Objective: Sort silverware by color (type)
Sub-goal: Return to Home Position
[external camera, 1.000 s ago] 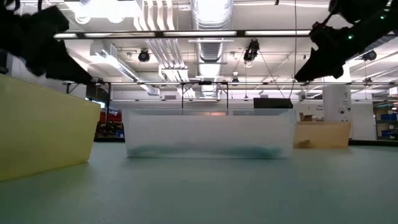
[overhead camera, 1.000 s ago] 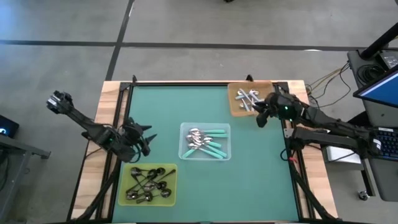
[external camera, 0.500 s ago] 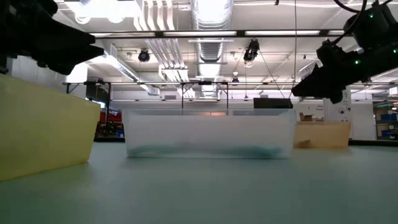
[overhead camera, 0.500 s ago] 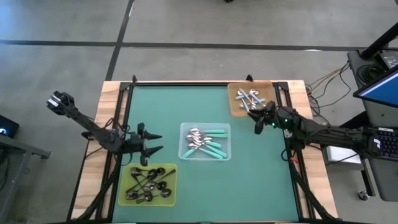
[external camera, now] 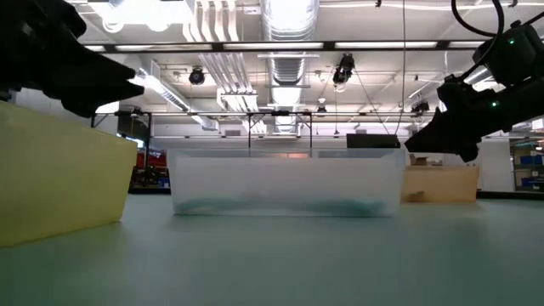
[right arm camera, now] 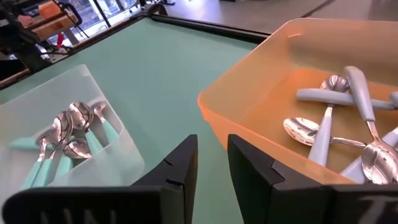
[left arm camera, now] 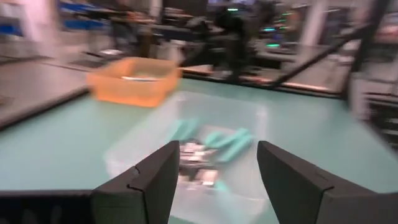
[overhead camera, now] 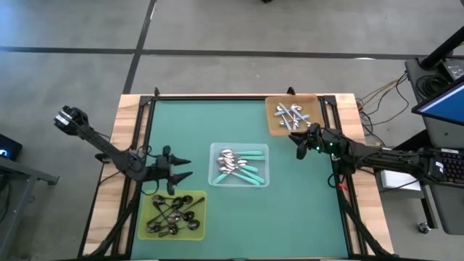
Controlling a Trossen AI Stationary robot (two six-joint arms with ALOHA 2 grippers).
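All the silverware lies in three trays. Dark spoons [overhead camera: 172,215] fill the yellow-green tray [overhead camera: 201,197] at the near left. Teal-handled spoons [overhead camera: 241,167] [right arm camera: 68,134] lie in the clear tray [overhead camera: 214,149] at mid-table. Pale spoons [overhead camera: 290,114] [right arm camera: 342,118] rest in the orange tray [overhead camera: 271,127] at the far right. My left gripper [overhead camera: 183,168] [left arm camera: 217,149] hovers open and empty just beyond the yellow-green tray, pointing at the clear tray. My right gripper [overhead camera: 296,141] [right arm camera: 212,146] hangs off the orange tray's near edge, its fingers a narrow gap apart, holding nothing.
In the low view the yellow-green tray's wall [external camera: 59,178] stands close on the left, the clear tray [external camera: 285,183] in the middle, and the orange tray [external camera: 442,183] farther back. Green mat [overhead camera: 304,203] lies bare near the right front. A dark frame rail [overhead camera: 217,96] edges the table.
My right gripper has come off the orange tray's edge, moving left and toward the near side and sinking lower. My left gripper has swung right toward the clear tray. No spoon or tray has moved.
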